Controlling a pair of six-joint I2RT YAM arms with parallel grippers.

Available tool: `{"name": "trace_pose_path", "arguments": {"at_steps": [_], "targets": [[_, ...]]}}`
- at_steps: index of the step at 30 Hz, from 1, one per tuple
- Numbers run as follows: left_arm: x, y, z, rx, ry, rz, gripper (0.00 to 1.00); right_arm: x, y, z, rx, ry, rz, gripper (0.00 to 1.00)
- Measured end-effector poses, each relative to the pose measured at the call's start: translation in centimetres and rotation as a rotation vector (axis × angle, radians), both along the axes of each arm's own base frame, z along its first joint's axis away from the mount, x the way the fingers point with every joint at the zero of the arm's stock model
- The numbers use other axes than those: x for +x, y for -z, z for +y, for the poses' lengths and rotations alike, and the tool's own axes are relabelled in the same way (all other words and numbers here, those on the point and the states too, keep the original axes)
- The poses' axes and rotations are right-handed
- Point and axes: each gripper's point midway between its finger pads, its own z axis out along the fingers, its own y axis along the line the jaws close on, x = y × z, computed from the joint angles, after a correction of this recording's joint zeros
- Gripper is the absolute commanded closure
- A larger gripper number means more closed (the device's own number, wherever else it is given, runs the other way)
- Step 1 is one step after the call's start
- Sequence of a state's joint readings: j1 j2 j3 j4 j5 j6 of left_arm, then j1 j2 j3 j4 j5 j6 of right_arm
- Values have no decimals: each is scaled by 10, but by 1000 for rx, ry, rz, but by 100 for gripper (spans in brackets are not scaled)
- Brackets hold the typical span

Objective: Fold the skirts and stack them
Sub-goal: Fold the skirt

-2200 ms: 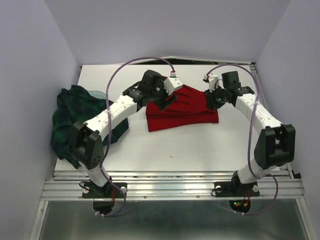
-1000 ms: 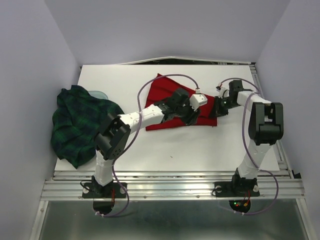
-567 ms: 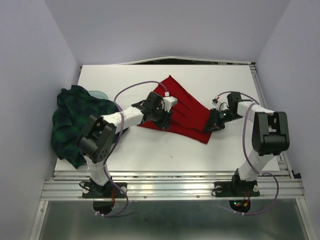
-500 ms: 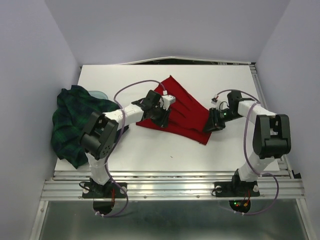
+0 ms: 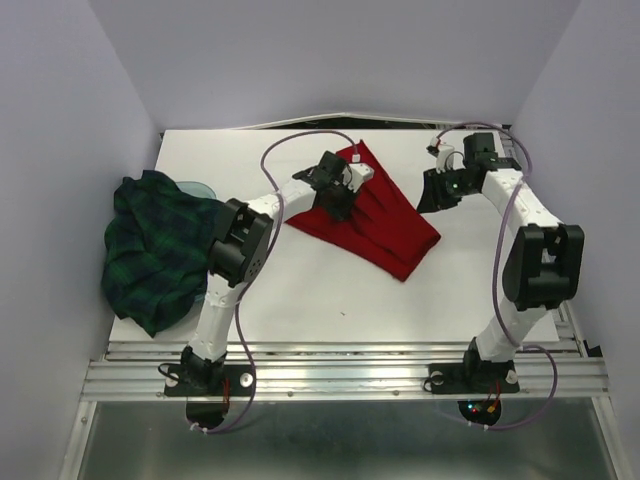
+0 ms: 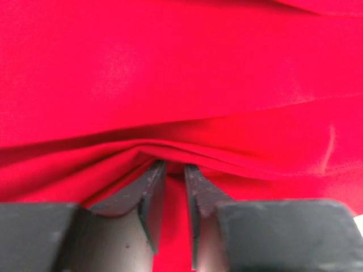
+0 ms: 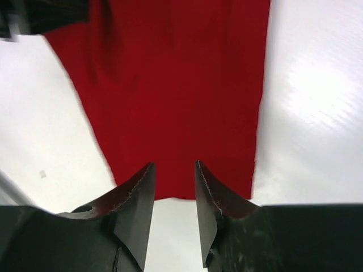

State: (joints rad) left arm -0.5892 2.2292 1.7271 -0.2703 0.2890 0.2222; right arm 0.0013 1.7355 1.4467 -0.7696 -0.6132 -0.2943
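Shows dark green and navy plaid cloth skirt (image 5: 150, 250) heaped at 9 o'clock, not yet folded. Places bright red pleated cloth skirt (image 5: 385, 225) folded at centre (likely stack base). Has left gripper (image 6: 174, 168) slightly parted at the red skirt's left-middle part, probably squaring the fold; right gripper (image 7: 174, 167) at 2 o'clock, parted, empty.

smooth matt cloth of the red skirt (image 5: 385, 220), woven cloth plaid skirt (image 5: 150, 255), glossy white table (image 5: 330, 290)
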Motion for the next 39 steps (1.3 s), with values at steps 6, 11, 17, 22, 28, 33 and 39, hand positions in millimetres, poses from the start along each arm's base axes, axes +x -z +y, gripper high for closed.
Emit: {"name": "trace_pose_path", "arguments": {"at_steps": [6,11,17,22,28,33,39], "targets": [[36,-14,-4,33,7,-117,50,27,87,-15,-92,27,122,68],[30,-43,19,-3,-33,-142,33,18,106,-15,-108,22,139,72],[-26,-122,61,-232,-141,-101,51,-29,112,5,-91,-1,196,77],[-65,-145,55,-452,-160,1,58,-66,103,30,-29,20,291,71],[-111,-67,51,-490,-284,329,70,-50,58,27,-19,136,207,49],[-113,-50,44,-527,-345,430,76,-16,-15,33,32,212,6,49],[-106,-60,32,-600,-348,433,76,-3,-22,70,5,191,-55,50]]}}
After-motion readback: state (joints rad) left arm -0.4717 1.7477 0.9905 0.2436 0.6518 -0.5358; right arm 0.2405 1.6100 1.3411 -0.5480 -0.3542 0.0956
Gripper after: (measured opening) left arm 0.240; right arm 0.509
